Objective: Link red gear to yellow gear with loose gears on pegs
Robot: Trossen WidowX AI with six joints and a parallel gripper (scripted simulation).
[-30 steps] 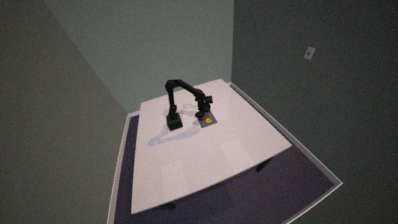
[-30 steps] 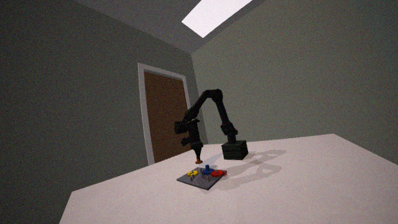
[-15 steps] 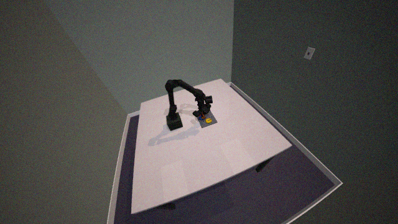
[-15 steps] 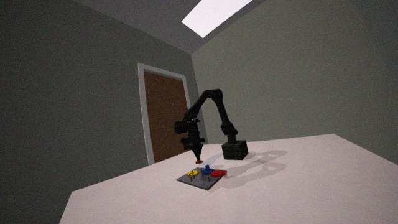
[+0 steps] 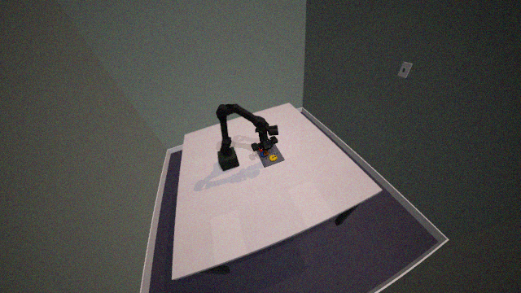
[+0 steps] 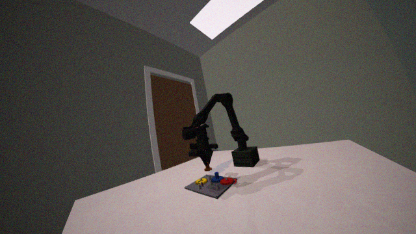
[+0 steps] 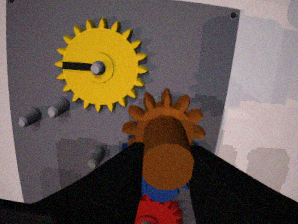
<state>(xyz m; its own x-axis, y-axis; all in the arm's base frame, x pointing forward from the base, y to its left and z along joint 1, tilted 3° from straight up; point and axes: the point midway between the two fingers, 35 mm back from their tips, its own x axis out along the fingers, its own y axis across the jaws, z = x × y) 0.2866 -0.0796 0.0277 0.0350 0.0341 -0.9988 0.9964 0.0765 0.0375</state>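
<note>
My gripper point(image 6: 207, 164) point(image 7: 166, 153) is shut on the handle of an orange gear point(image 6: 208, 169) point(image 7: 166, 112), held in the air above the grey board point(image 5: 266, 164) point(image 6: 211, 196) point(image 7: 30, 65). The yellow gear point(image 5: 271, 157) point(image 6: 201, 181) point(image 7: 82, 87) with its black stripe sits on a peg. A blue gear point(image 6: 216, 179) point(image 7: 160, 194) with an upright handle stands on the board beside the red gear point(image 6: 227, 181) point(image 7: 157, 212). In the wrist view the orange gear and fingers hide most of the blue gear, and the red gear is cut off at the bottom edge.
Bare pegs stand on the board, among them one peg point(image 7: 30, 117), another peg point(image 7: 59, 108) close beside it, and a third peg point(image 7: 96, 157) near the left finger. The arm's base point(image 5: 228, 159) point(image 6: 245, 156) stands on the table point(image 5: 252, 195) point(image 6: 276, 198) beside the board.
</note>
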